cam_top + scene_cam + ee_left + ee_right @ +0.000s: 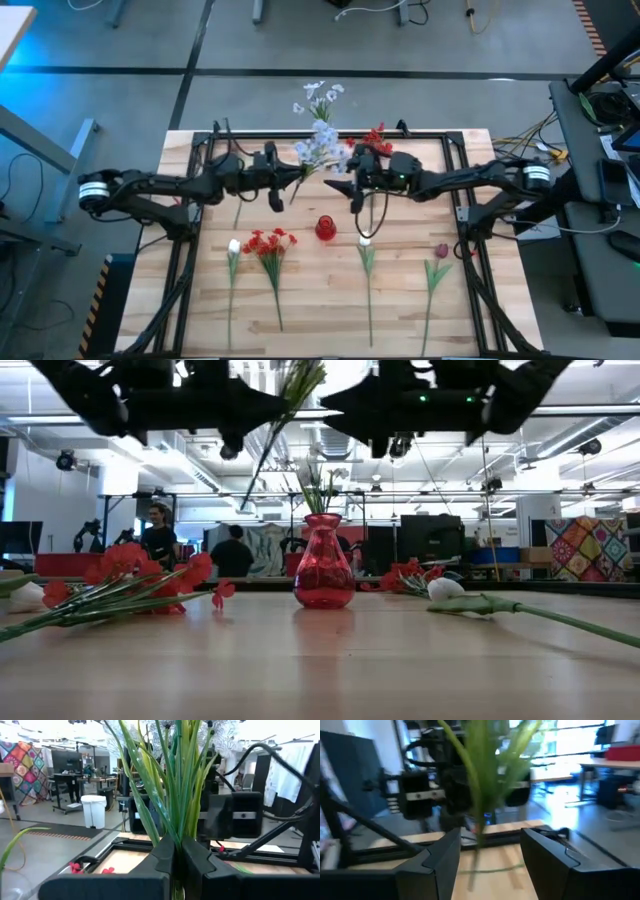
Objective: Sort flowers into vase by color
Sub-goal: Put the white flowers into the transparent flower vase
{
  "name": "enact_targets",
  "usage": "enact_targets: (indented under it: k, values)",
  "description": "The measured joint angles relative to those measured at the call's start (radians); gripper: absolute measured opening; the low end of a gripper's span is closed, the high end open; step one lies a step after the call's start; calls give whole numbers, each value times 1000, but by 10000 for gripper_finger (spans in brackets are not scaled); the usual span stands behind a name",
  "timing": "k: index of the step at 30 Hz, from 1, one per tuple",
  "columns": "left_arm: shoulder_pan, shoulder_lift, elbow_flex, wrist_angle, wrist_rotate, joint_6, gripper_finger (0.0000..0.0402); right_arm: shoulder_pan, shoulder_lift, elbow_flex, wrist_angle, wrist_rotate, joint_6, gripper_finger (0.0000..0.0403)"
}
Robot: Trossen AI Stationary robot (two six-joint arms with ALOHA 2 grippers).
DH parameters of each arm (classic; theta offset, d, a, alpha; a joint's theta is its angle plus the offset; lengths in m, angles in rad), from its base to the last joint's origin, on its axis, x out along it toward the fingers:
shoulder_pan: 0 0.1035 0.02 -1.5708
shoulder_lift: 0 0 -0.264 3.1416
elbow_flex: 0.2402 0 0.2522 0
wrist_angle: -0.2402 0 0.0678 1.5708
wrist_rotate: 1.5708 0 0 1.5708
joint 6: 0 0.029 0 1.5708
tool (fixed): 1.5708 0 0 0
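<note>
Left gripper (172,856) clamped on green stems of pale-blue artificial flower bunch (318,146), blossoms beyond its tip. Right gripper (490,852) facing it, fingers spread, empty. Small red glass vase (325,228) below, between both.

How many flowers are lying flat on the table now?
5, four near the front edge: a white bud, a red cluster, another white bud, and a dark pink tulip; and another red cluster at the back. Arms may hide others.

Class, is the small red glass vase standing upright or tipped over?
Upright: in the low view the red glass vase stands on its base on the wooden table, neck up.
</note>
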Motion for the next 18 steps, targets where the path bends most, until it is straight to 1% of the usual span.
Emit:
enact_targets:
  k: [2, 4, 9, 15, 18]
  values:
    - [-4, 28, 23, -4, 3, 4, 0, 0, 39, 42, 22, -18, 18, 197]
    - [-7, 54, 43, -1, 26, 4, 0, 0, 72, 75, 22, -14, 22, 197]
    - [-18, 87, 57, -3, 28, 19, 0, 0, 123, 131, 51, -11, 37, 196]
    - [-26, 89, 52, 3, 27, 26, 0, 0, 132, 154, 70, -11, 36, 196]
    - [-28, 88, 50, 1, 27, 26, 0, 2, 127, 156, 78, -12, 35, 189]
